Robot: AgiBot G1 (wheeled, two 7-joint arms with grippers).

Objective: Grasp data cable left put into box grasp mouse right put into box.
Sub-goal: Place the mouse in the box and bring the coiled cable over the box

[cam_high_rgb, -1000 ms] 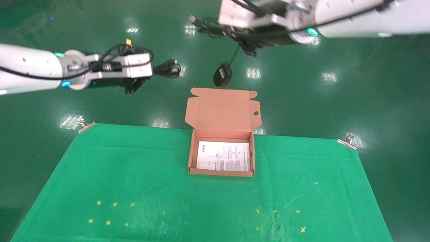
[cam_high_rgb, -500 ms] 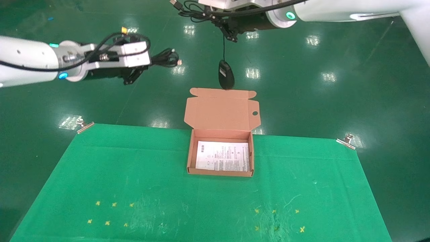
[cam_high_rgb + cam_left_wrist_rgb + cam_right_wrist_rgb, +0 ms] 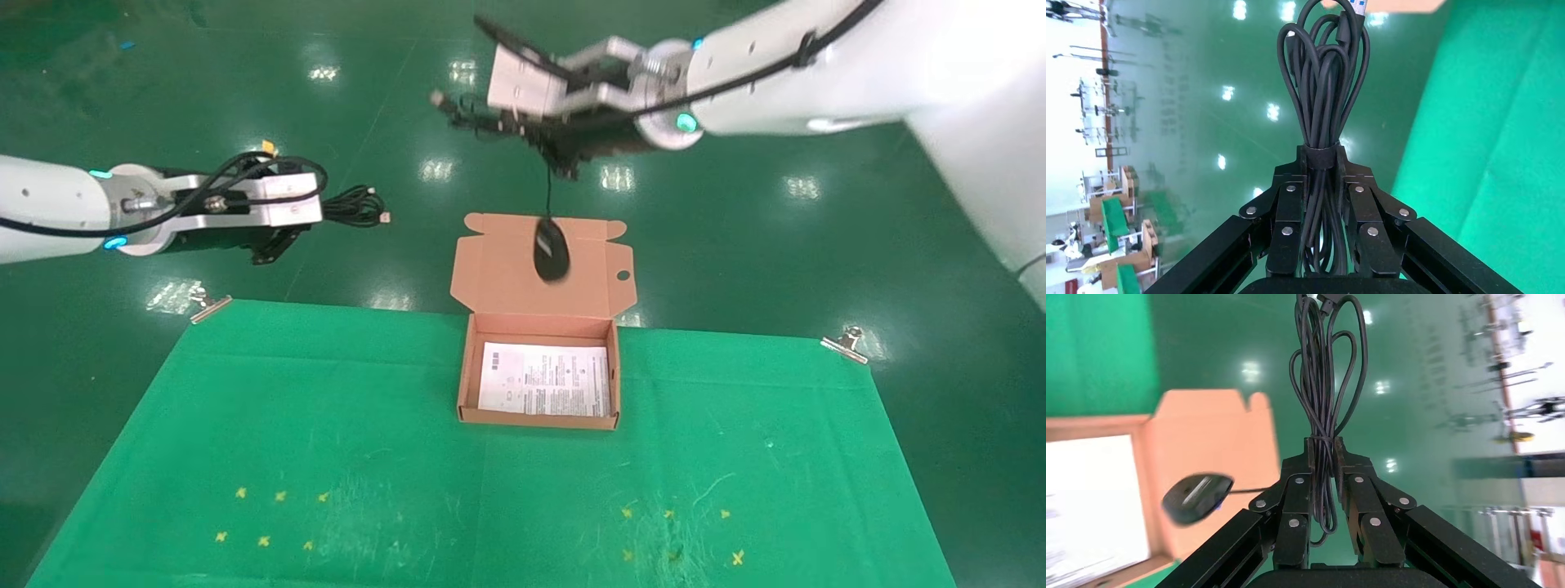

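The open tan box [image 3: 466, 384] stands at the far edge of the green mat, its flap lid [image 3: 498, 269] raised, a white printed sheet in its bottom. My left gripper [image 3: 327, 211] is held up to the left of the box and is shut on the coiled black data cable [image 3: 355, 206], also seen in the left wrist view [image 3: 1321, 86]. My right gripper [image 3: 535, 131] is above and behind the box, shut on the mouse's bundled cord [image 3: 1324, 380]. The black mouse [image 3: 552, 250] hangs by its cord in front of the flap lid [image 3: 1211, 438]; the right wrist view shows the mouse too [image 3: 1196, 496].
The green mat [image 3: 327, 441] covers the table, held by metal clips at its far corners [image 3: 208, 304] [image 3: 846, 343]. Small yellow marks [image 3: 270, 514] lie near the front on both sides. A shiny green floor lies beyond the mat.
My right gripper has come down and toward the box, so the hanging mouse now dangles in front of the flap. My left gripper has moved left and lower with the cable.
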